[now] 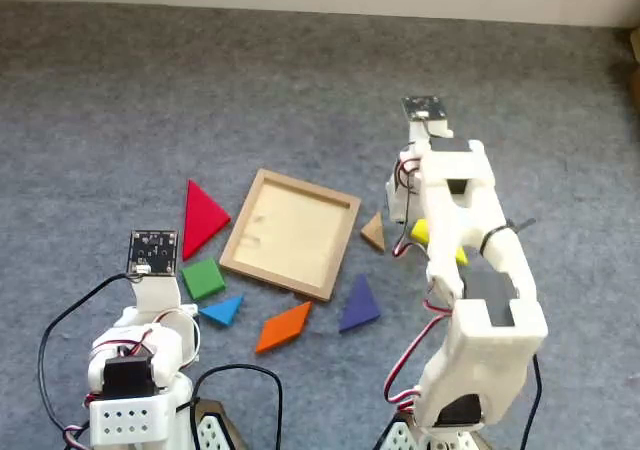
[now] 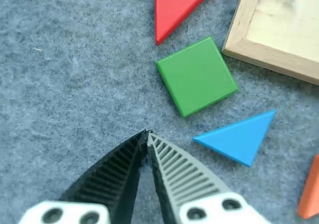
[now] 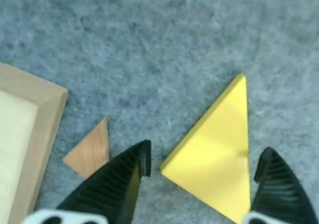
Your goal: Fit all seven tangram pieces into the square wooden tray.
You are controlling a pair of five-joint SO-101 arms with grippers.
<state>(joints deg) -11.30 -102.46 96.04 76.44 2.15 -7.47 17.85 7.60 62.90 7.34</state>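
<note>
The square wooden tray [image 1: 330, 267] lies mid-table with nothing inside. To its left are the red triangle [image 1: 202, 215], green square [image 1: 203, 278] and blue triangle [image 1: 222, 310]; in front lie the orange piece [image 1: 284, 327] and purple triangle [image 1: 358, 306]. A small wooden triangle [image 1: 373, 232] sits by the tray's right side. My right gripper [image 3: 204, 159] is open, its fingers either side of the yellow triangle [image 3: 217, 152], which rests on the carpet. My left gripper [image 2: 147, 136] is shut on nothing, just short of the green square [image 2: 196, 75] and blue triangle [image 2: 237, 137].
Grey carpet covers the table, with open room behind the tray and at far left. A tray corner [image 3: 30, 134] and the wooden triangle [image 3: 90, 152] lie close beside my right gripper. The red triangle's tip [image 2: 177, 5] and an orange edge [image 2: 310, 194] border the left wrist view.
</note>
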